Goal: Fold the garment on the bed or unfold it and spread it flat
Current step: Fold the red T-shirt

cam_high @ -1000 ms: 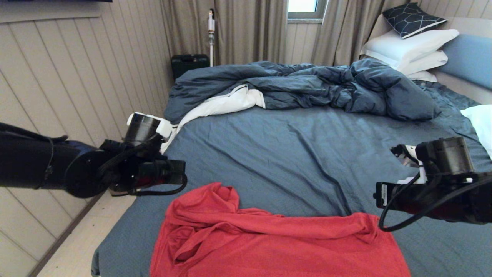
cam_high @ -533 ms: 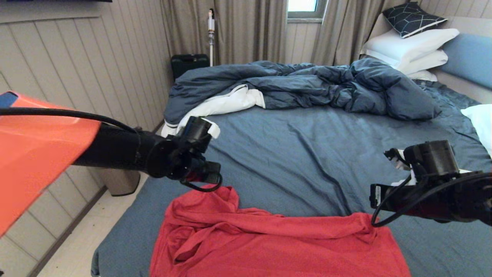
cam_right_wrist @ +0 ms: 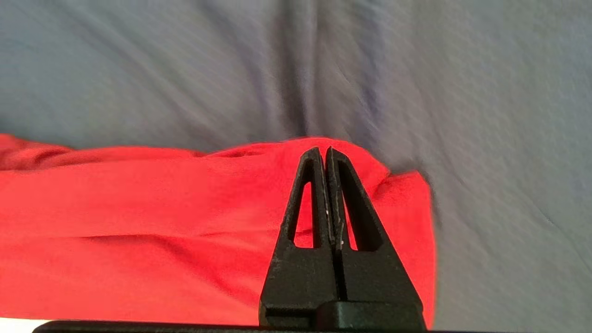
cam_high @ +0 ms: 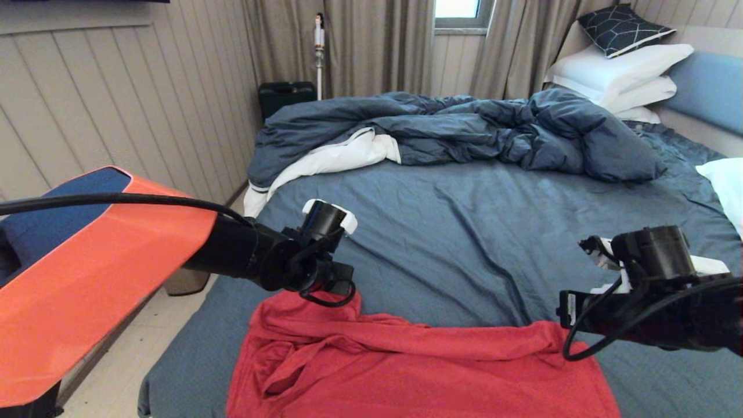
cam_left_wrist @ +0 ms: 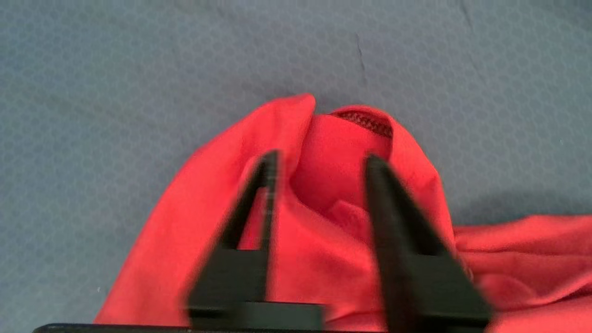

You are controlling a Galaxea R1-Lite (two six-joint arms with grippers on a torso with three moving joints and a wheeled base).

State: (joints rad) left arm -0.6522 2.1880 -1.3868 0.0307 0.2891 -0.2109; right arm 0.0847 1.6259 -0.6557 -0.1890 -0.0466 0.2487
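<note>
A black case (cam_high: 286, 96) sits against the curtains (cam_high: 371, 46), beside a white pole (cam_high: 318, 52).

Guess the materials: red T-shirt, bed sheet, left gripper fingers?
Red T-shirt: thin, matte knit, probably jersey; it collapses into soft folds, and the hem shows looped stitching.
Bed sheet: matte blue-grey woven cloth, likely cotton or a blend; shallow creases, no sheen.
Left gripper fingers: black, rigid, dull, probably moulded or printed plastic; uncertain.
</note>
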